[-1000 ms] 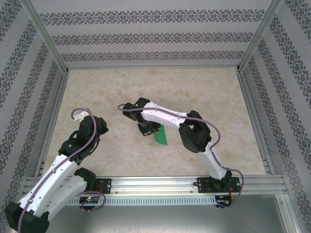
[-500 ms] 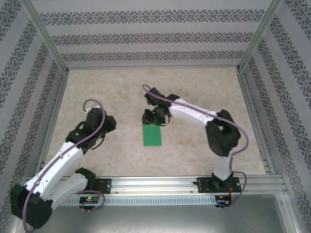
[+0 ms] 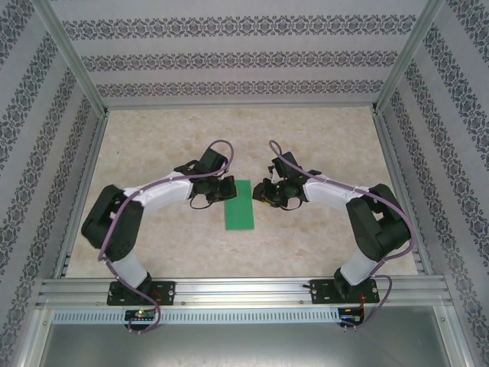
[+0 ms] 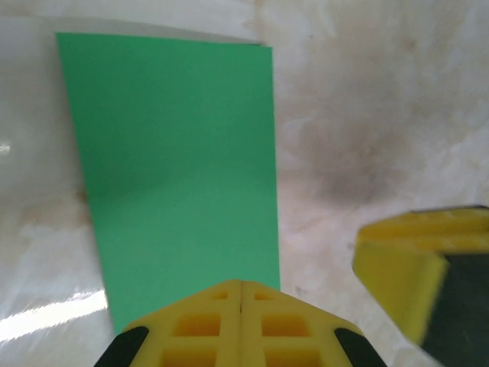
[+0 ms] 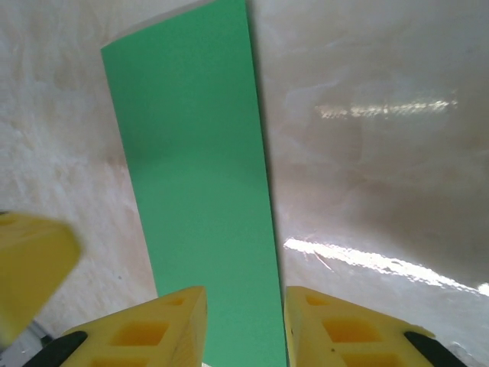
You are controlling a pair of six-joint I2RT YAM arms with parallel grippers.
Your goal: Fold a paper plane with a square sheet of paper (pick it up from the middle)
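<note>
The bright green sheet of paper [image 3: 240, 205] lies flat on the table as a narrow rectangle. My left gripper [image 3: 227, 189] is at its left edge, and in the left wrist view its yellow fingertips [image 4: 241, 284] meet over the near edge of the paper [image 4: 176, 168] with nothing between them. My right gripper [image 3: 263, 193] is at the paper's right side. In the right wrist view it [image 5: 244, 292] stands open, jaws apart over the near end of the paper [image 5: 199, 191]. A blurred yellow finger [image 4: 412, 275] of the right gripper shows in the left wrist view.
The paper lies on a beige marbled table [image 3: 328, 138] inside patterned walls and a metal frame [image 3: 229, 290]. Both arms arch in from the near rail towards the middle. Bare table surrounds the paper on the far side and in front.
The left arm swung in from the left to the paper's left edge and shut. The right gripper moved from the paper's top end to its right side. The paper now lies flat.
</note>
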